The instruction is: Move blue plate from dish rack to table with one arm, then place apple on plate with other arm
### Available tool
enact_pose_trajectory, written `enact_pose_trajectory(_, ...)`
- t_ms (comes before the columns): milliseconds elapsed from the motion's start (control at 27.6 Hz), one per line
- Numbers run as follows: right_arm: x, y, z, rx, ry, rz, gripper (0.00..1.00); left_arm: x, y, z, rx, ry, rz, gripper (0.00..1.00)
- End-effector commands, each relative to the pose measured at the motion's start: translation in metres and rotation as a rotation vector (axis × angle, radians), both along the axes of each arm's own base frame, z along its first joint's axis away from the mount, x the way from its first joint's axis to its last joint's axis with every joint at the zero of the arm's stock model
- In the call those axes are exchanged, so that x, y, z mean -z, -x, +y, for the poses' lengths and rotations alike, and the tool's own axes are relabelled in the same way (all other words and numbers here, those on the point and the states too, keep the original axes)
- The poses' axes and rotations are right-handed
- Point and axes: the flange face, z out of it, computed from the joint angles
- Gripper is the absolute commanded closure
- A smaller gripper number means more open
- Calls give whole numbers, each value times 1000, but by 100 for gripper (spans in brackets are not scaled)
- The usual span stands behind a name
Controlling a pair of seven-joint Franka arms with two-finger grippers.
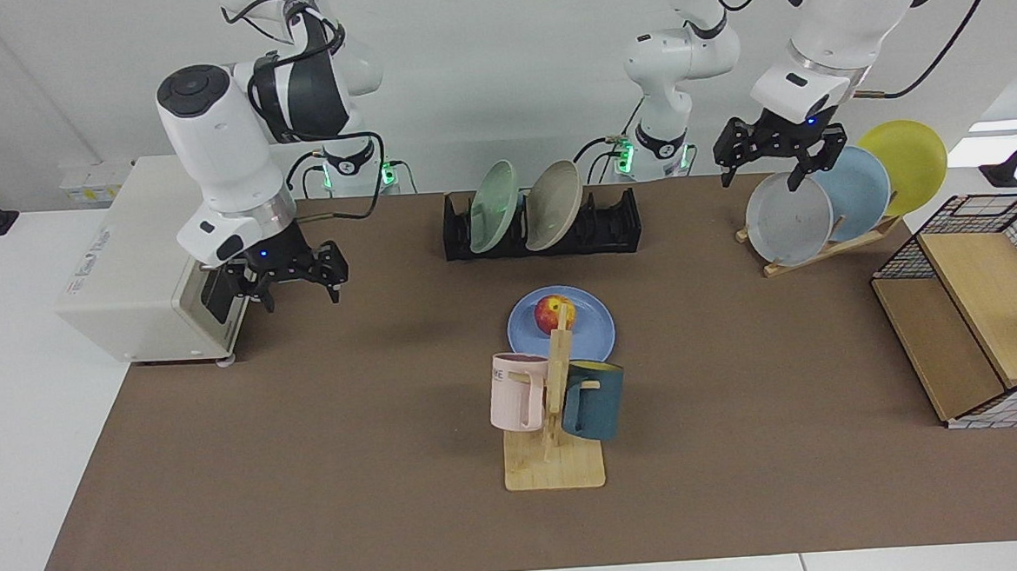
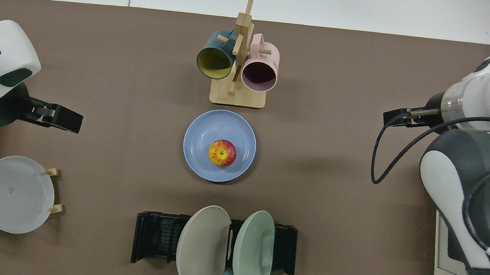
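Six plates show in all: one round periwinkle-blue plate (image 1: 561, 324) flat on the brown-matted worktop (image 1: 351, 433), a pale green plate (image 1: 491, 195) and a beige plate (image 1: 553, 193) upright in the low black slotted rack (image 1: 610, 224), and a grey plate (image 1: 789, 219), a sky-blue plate (image 1: 853, 180) and a yellow plate (image 1: 904, 153) on the slanted light wooden rack (image 1: 820, 252). That makes two racks. One red-and-yellow apple (image 1: 551, 313). Two mugs, a pink mug (image 1: 516, 391) and a dark teal mug (image 1: 593, 400), hang on one wooden mug tree (image 1: 556, 457). One cream toaster oven (image 1: 137, 261), one wire-and-wood basket (image 1: 980, 313).
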Motion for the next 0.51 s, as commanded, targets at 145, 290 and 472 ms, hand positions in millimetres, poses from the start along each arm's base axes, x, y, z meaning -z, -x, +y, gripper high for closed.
enact_pose_trajectory(145, -38, 28, -29, 2, 1, 32, 0, -8, 3, 4, -13, -16, 0, 0)
enact_pose_trajectory(290, -58, 33, -39, -19, 4, 6, 0, -8, 3, 4, -13, -16, 0, 0)
enact_pose_trajectory(472, -78, 30, -42, -7, 3, -5, 0, -8, 3, 4, -13, -16, 0, 0)
